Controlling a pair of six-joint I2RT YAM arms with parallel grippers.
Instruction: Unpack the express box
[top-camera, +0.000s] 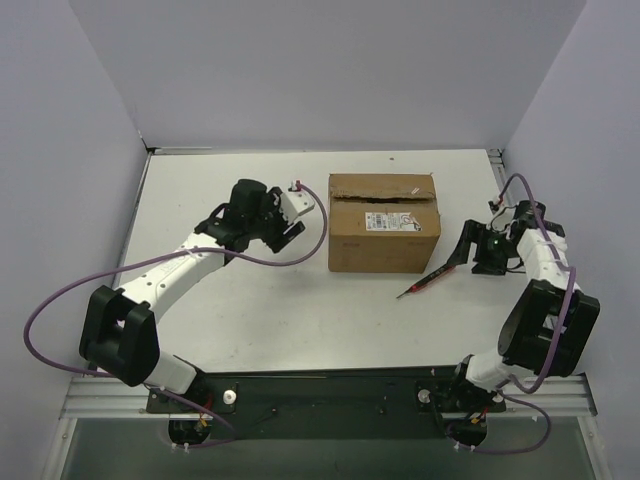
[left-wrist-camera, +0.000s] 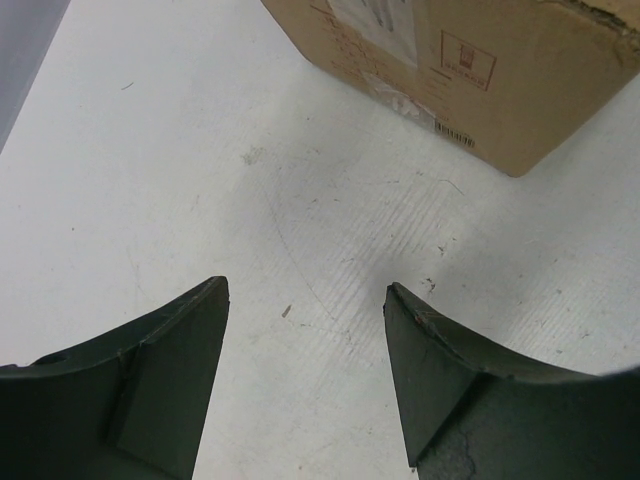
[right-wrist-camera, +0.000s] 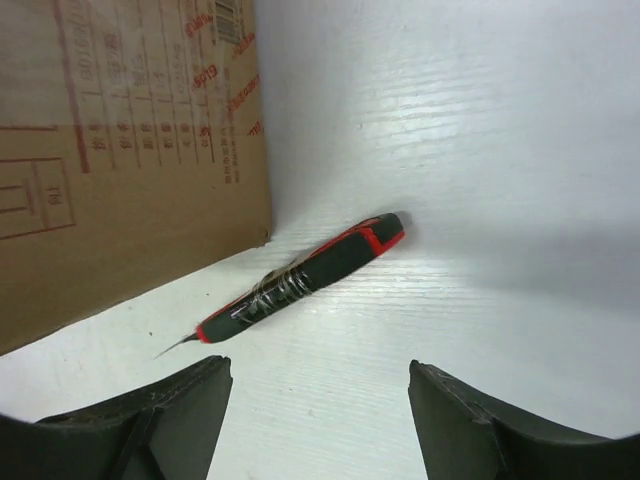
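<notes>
Surface: white table (top-camera: 250, 300), pale walls.
Express box (top-camera: 383, 222): mid-table, flaps shut.
Cutter (right-wrist-camera: 300, 280): lies free by the box's front right corner.
Left gripper (left-wrist-camera: 306, 300): left of box, wide, empty.
Right gripper (right-wrist-camera: 320, 375): right of box, wide, empty.

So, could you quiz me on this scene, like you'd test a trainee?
1. True or false: the express box has its flaps open.
2. What lies on the table beside the box? A) a red-and-black knife B) scissors C) a tape roll
3. Which holds something: the left gripper, the right gripper, or neither?
Key: 1 false, the flaps are shut. 2 A. 3 neither, both are open and empty.
</notes>
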